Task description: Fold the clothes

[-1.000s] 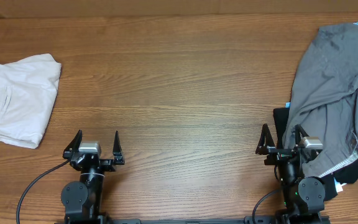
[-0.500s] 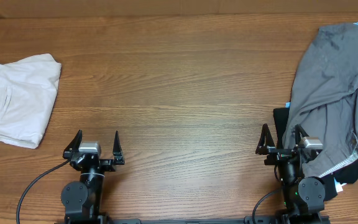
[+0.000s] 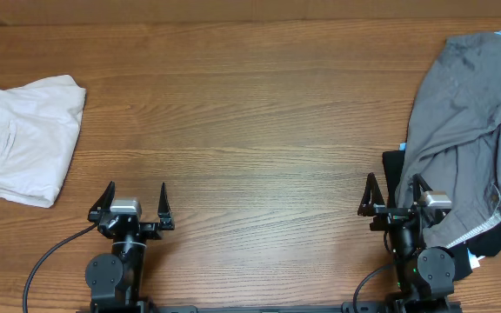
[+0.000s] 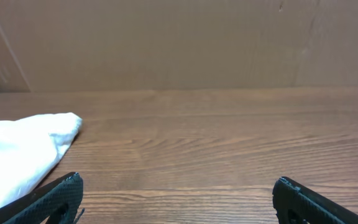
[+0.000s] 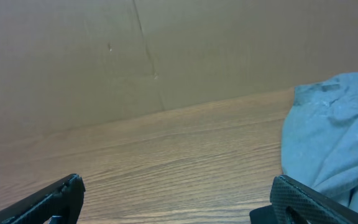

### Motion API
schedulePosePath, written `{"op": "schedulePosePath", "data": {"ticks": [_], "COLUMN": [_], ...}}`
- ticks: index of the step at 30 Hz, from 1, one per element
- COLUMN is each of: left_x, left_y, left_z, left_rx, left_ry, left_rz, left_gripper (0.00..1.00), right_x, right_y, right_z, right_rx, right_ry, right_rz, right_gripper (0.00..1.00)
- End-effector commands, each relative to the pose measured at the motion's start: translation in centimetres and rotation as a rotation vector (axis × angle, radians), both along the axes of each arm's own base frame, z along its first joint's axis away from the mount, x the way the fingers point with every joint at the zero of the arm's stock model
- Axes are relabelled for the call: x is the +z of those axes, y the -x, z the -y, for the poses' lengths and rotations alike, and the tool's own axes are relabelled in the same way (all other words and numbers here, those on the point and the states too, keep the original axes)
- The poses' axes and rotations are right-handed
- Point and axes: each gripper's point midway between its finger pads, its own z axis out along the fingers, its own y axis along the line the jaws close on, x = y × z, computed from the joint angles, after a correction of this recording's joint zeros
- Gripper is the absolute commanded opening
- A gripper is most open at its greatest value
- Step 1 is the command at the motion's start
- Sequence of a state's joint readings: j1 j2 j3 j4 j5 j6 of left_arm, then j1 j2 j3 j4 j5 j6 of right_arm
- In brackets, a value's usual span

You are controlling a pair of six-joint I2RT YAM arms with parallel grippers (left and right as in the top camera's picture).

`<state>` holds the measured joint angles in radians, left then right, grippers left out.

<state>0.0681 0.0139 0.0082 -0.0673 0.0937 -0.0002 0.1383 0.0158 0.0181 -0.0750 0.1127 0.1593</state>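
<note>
Nothing moved; right claw isn't touching grey shorts.

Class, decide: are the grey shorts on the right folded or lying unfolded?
Unfolded: the grey shorts sprawl in loose, uneven creases over a black garment, edges not squared.

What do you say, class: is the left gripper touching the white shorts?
Apart. Overhead shows bare table between the left gripper and the white shorts.

Light is even, warm and diffuse. Shadows on the table are faint and soft-edged. The overhead view is sharp; both wrist views are softer and a little duller.
</note>
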Motion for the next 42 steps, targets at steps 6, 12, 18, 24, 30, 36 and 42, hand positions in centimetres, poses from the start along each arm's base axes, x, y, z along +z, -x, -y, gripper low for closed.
{"op": "schedulePosePath", "data": {"ticks": [6, 12, 18, 24, 30, 36, 42], "left_x": [0.9, 4.3, 7.0, 7.0, 4.6, 1.9, 0.5], "left_y": [0.2, 0.9, 0.9, -1.1, -3.0, -3.8, -4.1], "left_z": [1.1, 1.2, 1.4, 1.5, 1.4, 1.7, 1.8], "left_rx": [-0.064, -0.062, -0.069, -0.069, -0.059, -0.074, -0.073], "left_ry": [0.069, 0.092, 0.104, 0.137, 0.161, 0.188, 0.197], "left_rz": [0.014, -0.013, -0.116, -0.402, -0.643, -0.753, -0.804], "left_gripper": [1.0, 1.0, 1.0, 1.0, 1.0, 1.0, 1.0], "right_x": [0.4, 2.4, 5.5, 6.8, 2.7, -2.4, -9.1], "right_y": [0.1, 0.5, 0.4, -1.9, -6.2, -10.1, -10.2], "right_z": [0.5, 1.0, 1.6, 1.5, 3.4, 6.1, 11.3], "right_rx": [-0.027, -0.054, -0.088, -0.101, -0.167, -0.217, -0.392], "right_ry": [0.002, 0.007, 0.006, 0.04, 0.068, 0.019, -0.177], "right_rz": [0.009, -0.019, -0.094, -0.304, -0.672, -0.822, -0.976], "right_gripper": [1.0, 1.0, 1.0, 1.0, 1.0, 1.0, 0.96]}}
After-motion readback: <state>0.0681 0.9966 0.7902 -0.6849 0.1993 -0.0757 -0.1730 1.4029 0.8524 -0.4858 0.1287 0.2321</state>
